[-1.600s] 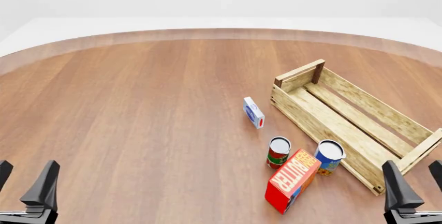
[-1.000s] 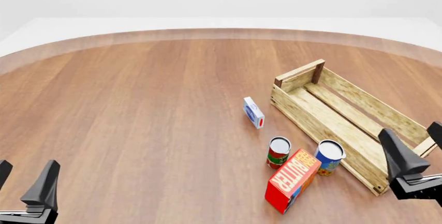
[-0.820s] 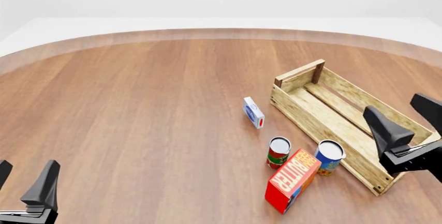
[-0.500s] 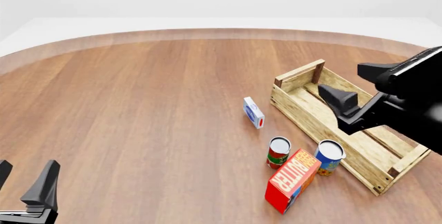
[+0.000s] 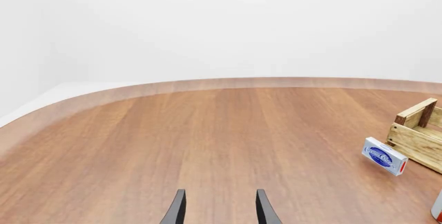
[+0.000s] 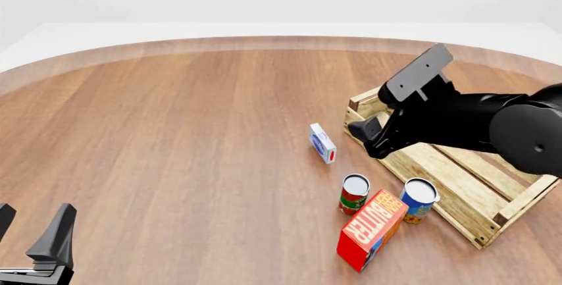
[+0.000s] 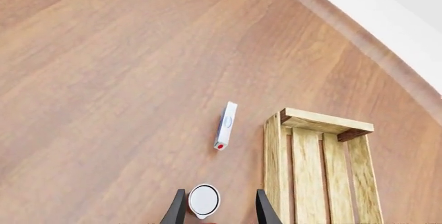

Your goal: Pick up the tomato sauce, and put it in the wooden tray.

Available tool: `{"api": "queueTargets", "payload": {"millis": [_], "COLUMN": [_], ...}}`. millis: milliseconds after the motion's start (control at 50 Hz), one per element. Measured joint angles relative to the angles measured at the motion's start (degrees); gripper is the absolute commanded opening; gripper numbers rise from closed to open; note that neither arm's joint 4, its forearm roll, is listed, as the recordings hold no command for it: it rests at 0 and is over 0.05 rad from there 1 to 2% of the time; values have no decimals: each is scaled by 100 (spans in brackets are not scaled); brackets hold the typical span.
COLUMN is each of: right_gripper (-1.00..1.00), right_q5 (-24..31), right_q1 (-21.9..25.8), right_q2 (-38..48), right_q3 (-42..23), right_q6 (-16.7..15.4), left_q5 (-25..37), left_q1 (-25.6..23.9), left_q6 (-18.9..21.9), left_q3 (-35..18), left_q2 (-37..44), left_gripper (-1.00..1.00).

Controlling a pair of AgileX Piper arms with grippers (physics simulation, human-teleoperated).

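Observation:
The tomato sauce (image 6: 355,193) is a small can with a red and green label, upright on the table just left of the wooden tray (image 6: 457,178). My right gripper (image 6: 364,133) hangs open in the air over the tray's far-left corner, above and beyond the can. In the right wrist view the can's silvery top (image 7: 204,199) shows far below between the open fingers (image 7: 177,211), with the tray's slats (image 7: 311,177) beside it. My left gripper (image 6: 33,222) is open and empty at the front left, far from the can; the left wrist view shows its fingers (image 5: 177,209) apart.
A blue-labelled can (image 6: 420,199) and a red-orange butter box (image 6: 372,228) stand close to the right and front of the tomato sauce. A small white and blue box (image 6: 322,142) stands behind it and also shows in both wrist views (image 7: 226,125) (image 5: 384,155).

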Motion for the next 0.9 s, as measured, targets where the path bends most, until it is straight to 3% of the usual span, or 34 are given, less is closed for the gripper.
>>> {"api": "queueTargets", "payload": {"millis": [900], "right_gripper": [100], "right_q5": [-493], "right_q1": [-205], "right_q2": [1503], "right_q3": [493], "right_q6": [370], "left_q5": [0], "left_q1": [0], "left_q6": [0], "left_q3": [0], "left_q2": [0], "left_gripper": [100]}}
